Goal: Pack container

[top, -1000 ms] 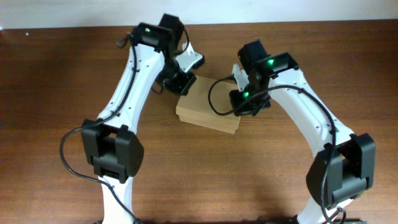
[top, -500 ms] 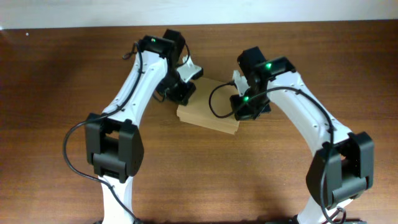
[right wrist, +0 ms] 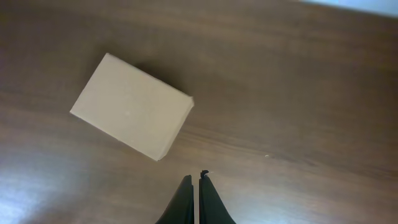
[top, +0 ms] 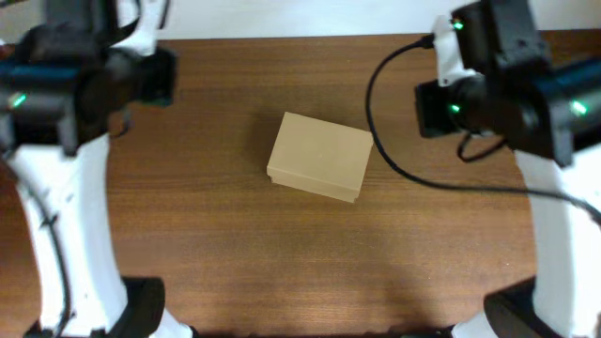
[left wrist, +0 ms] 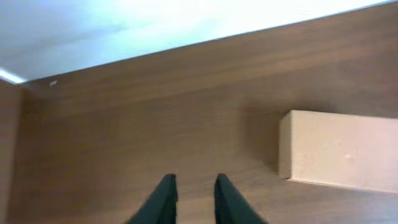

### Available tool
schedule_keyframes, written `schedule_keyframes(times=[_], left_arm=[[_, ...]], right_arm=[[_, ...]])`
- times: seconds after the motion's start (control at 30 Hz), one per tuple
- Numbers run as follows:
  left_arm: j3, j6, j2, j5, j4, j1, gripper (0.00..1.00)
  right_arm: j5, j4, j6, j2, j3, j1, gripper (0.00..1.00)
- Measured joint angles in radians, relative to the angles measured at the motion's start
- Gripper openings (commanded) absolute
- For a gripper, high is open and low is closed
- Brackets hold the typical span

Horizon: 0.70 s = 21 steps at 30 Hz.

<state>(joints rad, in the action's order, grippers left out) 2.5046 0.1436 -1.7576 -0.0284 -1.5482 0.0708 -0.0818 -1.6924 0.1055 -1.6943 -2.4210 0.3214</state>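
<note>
The container is a tan cardboard box, closed, lying flat and slightly turned in the middle of the brown table. It also shows at the right edge of the left wrist view and in the upper left of the right wrist view. My left gripper is empty, with a narrow gap between its fingers, high above bare table to the left of the box. My right gripper is shut and empty, high above the table to the right of the box. Neither touches the box. No tape rolls are in view.
My left arm and right arm are raised close to the overhead camera, at the left and right sides. The table's far edge meets a pale wall. The wooden tabletop surrounds the box.
Both arms have drawn off the box, rising and swinging outward to the left and right. The box stays closed in the same place.
</note>
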Motion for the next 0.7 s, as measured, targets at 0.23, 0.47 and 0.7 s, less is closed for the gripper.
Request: schedule_keyframes(times=[0.23, 0.47, 0.7], left_arm=[[-0.001, -0.007, 0.019, -0.033, -0.008, -0.034, 0.99], [-0.002, -0.007, 0.019, -0.035, -0.009, -0.034, 0.99], [-0.002, -0.007, 0.019, -0.036, -0.009, -0.034, 0.99]], right_arm=[[-0.041, 0.0, 0.003, 0.171, -0.003, 0.0, 0.99], [-0.049, 0.0, 0.001, 0.208, -0.008, 0.0, 0.99], [-0.05, 0.0, 0.001, 0.192, -0.008, 0.0, 0.99]])
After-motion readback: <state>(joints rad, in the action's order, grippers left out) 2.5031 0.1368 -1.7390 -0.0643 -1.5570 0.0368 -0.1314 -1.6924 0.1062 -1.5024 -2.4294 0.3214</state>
